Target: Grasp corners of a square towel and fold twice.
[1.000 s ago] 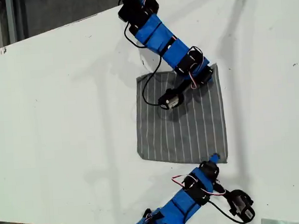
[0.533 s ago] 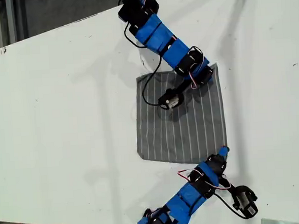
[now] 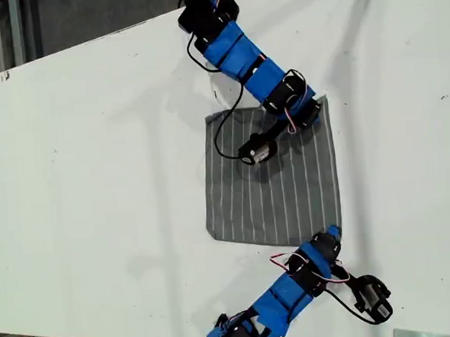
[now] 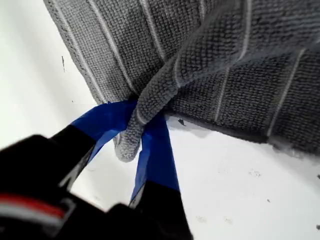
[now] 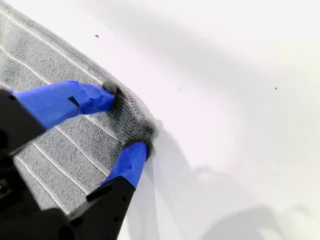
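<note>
Towel point(image 3: 276, 184) flat on surface point(image 3: 96, 184). First gripper point(image 4: 142, 132) pinches a lifted corner point(image 4: 127, 145); second gripper's point(image 5: 131, 120) fingers point(image 5: 132, 160) straddle another, spread, ready to fold.

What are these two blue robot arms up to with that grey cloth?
I'm starting to fold a grey striped towel that lies flat on a white table. My first end effector is pinched shut on one corner, which is bunched up between its jaws. My second end effector has its jaws apart on either side of another corner. In the exterior view, an arm sits at each corner on the towel's right side.
</note>
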Controlling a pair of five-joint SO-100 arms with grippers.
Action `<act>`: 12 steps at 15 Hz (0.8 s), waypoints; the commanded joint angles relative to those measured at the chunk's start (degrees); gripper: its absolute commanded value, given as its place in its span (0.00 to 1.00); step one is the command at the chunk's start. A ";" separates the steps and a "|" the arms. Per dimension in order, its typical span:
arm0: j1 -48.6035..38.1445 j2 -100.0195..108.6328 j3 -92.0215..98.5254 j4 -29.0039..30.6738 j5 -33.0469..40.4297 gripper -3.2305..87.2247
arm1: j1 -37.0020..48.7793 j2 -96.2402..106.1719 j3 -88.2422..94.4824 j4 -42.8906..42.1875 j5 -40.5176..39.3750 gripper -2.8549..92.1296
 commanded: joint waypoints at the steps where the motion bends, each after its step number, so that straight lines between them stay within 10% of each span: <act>1: 0.35 -2.46 1.58 -4.22 -2.11 0.03 | -0.35 0.00 -0.70 -0.62 0.26 0.03; 5: 1.49 -4.31 1.23 -5.01 -3.78 0.03 | -0.44 -0.62 -1.23 -1.58 0.35 0.03; 8: 1.05 -2.46 -12.13 14.06 -3.52 0.03 | -0.62 0.09 -6.94 3.52 0.00 0.03; 12: -2.64 6.50 -12.48 16.87 4.57 0.03 | -0.88 4.83 -14.06 10.11 -1.76 0.03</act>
